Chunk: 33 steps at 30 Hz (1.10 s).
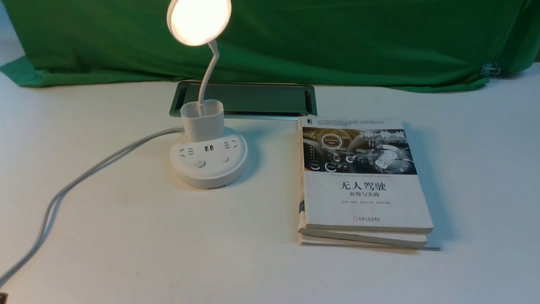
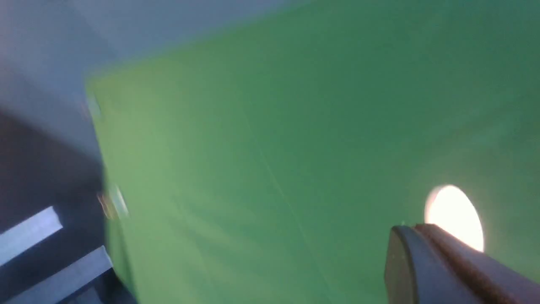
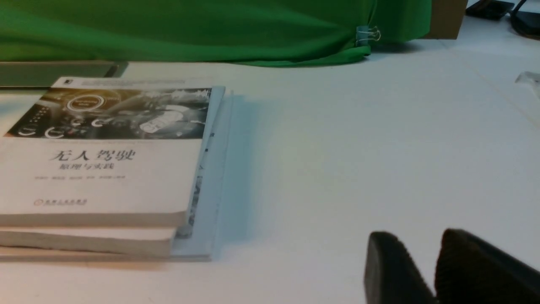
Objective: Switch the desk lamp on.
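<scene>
Desk lamp [image 1: 207, 139] lit; task judged complete.
Right gripper [image 3: 436, 270] nearly clenched, empty; left gripper [image 2: 443, 270] state indeterminable. Retreat clear of base buttons.

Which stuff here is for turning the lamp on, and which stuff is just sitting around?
For the job:
- desk lamp, head already glowing
- its two buttons, on the round base
- its power cord

Just lying about:
- stack of books, beside the lamp, not touching it
- green cloth at the back
- metal hatch set in the table behind the lamp
</scene>
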Available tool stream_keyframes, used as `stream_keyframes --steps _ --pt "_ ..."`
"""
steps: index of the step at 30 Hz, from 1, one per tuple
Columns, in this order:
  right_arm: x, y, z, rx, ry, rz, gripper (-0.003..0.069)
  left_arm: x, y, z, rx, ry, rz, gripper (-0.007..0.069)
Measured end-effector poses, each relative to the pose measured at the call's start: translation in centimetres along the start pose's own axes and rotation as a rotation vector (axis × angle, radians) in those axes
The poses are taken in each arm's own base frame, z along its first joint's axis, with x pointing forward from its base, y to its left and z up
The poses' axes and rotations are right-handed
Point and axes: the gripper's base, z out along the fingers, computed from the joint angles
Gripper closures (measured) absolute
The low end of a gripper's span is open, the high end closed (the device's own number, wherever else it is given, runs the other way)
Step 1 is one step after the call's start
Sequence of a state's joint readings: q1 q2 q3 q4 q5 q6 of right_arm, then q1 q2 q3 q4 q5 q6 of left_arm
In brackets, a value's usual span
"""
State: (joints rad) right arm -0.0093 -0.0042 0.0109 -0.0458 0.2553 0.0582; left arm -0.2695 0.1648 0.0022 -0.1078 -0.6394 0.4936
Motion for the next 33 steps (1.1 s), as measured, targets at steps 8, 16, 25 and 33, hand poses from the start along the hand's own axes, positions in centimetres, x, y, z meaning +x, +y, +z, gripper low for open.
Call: stream_keyframes --steps 8,16,25,33 --pt "0.0 0.0 0.0 0.000 0.000 0.000 0.0421 3.8 -1.2 -2.5 0.030 0.495 -0.318 0.0624" --pt "0.0 0.0 0.0 0.000 0.001 0.000 0.0421 5.4 -2.0 -3.8 0.061 0.733 -0.394 0.0624" --pt "0.0 0.0 0.0 0.000 0.001 0.000 0.0421 5.2 -1.9 -3.6 0.052 0.698 -0.402 0.0624" --pt "0.0 0.0 0.0 0.000 0.001 0.000 0.0421 5.2 -1.9 -3.6 0.052 0.695 -0.402 0.0624"
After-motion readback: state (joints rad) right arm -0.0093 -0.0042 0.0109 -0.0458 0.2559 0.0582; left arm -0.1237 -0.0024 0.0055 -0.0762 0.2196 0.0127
